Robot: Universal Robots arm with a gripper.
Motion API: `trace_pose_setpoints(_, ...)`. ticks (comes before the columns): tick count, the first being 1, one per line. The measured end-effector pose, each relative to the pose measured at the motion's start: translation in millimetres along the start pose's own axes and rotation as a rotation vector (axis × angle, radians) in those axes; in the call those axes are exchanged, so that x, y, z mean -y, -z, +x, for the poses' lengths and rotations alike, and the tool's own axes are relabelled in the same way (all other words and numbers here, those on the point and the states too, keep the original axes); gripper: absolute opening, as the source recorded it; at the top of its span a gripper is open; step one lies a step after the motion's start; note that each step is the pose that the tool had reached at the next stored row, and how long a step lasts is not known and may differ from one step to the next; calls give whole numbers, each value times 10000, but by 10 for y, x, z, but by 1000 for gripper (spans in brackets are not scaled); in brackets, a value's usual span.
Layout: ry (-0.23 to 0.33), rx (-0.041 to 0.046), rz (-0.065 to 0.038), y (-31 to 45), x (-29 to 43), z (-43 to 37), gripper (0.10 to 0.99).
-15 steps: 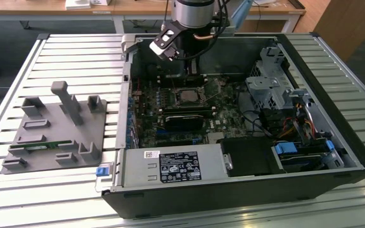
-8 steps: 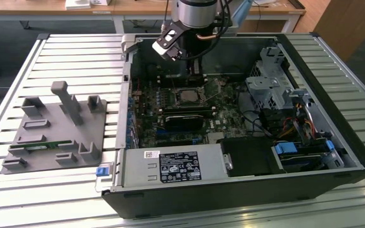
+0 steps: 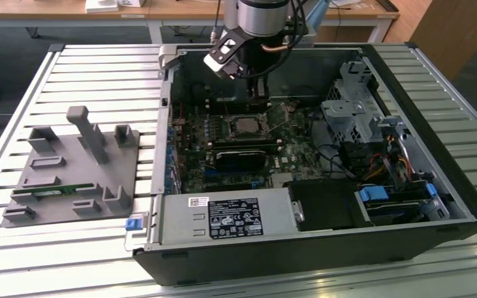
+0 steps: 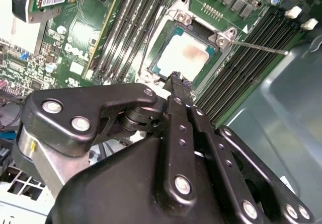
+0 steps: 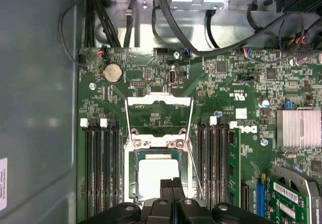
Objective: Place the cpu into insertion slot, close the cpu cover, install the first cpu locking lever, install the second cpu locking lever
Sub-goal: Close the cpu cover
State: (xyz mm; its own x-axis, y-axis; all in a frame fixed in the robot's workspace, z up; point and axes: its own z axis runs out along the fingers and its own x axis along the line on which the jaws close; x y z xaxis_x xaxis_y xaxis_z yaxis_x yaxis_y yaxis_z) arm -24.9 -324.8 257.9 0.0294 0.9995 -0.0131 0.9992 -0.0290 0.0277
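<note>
The cpu (image 5: 155, 177) lies flat inside the insertion slot (image 5: 132, 183), its pale silver top up; it also shows in the second wrist view (image 4: 185, 58). The cpu cover (image 5: 159, 101) is swung open, its frame hinged at the slot's edge. A thin lever wire (image 4: 259, 48) sticks out beside the slot, and another lever wire (image 5: 194, 153) runs along its side. My gripper (image 5: 171, 182) hovers just over the cpu's edge, shut with nothing in it. In the exterior view my gripper (image 3: 259, 93) hangs inside the open case, above the slot (image 3: 245, 126).
Black memory slots (image 5: 100, 168) flank the socket on both sides. A black card (image 3: 243, 158) sits nearer the front, then the power supply (image 3: 222, 217). A drive cage (image 3: 350, 118) and cables (image 3: 392, 155) crowd the exterior view's right. A grey fixture (image 3: 72, 167) stands outside the case.
</note>
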Motion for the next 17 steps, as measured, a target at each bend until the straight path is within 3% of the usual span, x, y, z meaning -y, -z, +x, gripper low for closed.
trace_pose_setpoints(17, 0, -1, 0, -4, -141, 4, 106)
